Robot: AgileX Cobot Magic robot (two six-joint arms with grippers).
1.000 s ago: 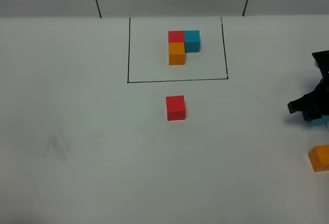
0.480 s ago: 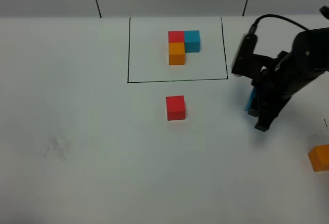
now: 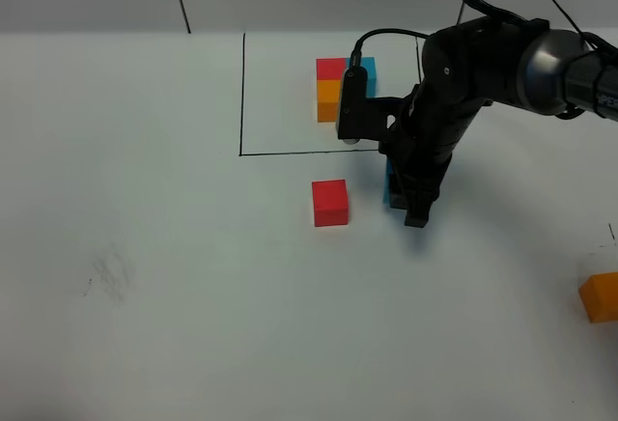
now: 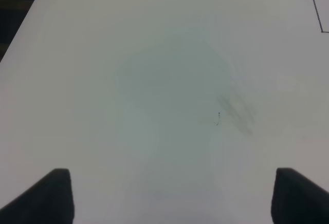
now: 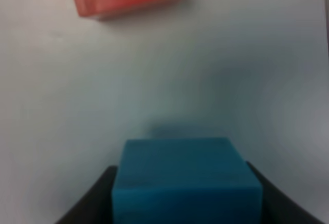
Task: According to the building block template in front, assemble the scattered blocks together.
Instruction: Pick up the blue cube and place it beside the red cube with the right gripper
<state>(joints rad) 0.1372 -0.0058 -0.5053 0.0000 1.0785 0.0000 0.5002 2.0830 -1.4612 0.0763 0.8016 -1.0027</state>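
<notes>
A: Just in front of the thin black drawn frame (image 3: pixel 241 102), the right claw (image 3: pixel 407 201) is clamped on the small light blue matte cube (image 5: pixel 187 180), jaws narrowed to its width. In the high view that cube sits just right of the loose red matte cube (image 3: pixel 330 202), with a gap between them.
B: Lifted, or on the tabletop (image 3: pixel 193 295)?
A: Can't tell. Low either way.
B: Risks?
A: Main one: closing the gap shoves the red cube instead of mating with it. In the wrist view its edge isn't square to the blue face, so I'd expect corner contact first, then a spin.
B: Fingers in the way?
A: They look to be on the side faces, with the free face toward red. But letting go while off the surface would mean a drop and a bounce out of line.
B: Reference?
A: The L-shaped three-cube template (image 3: pixel 330 93) is inside the frame. The arm covers most of its blue cube. From what shows, blue goes right of red.
B: Other arm?
A: The left claw (image 4: pixel 175 198) is spread wide and empty, over bare tabletop near a grey smudge (image 4: pixel 236 111). The orange matte cube (image 3: pixel 600 297) is well apart at the view's right edge, partly cut off.
</notes>
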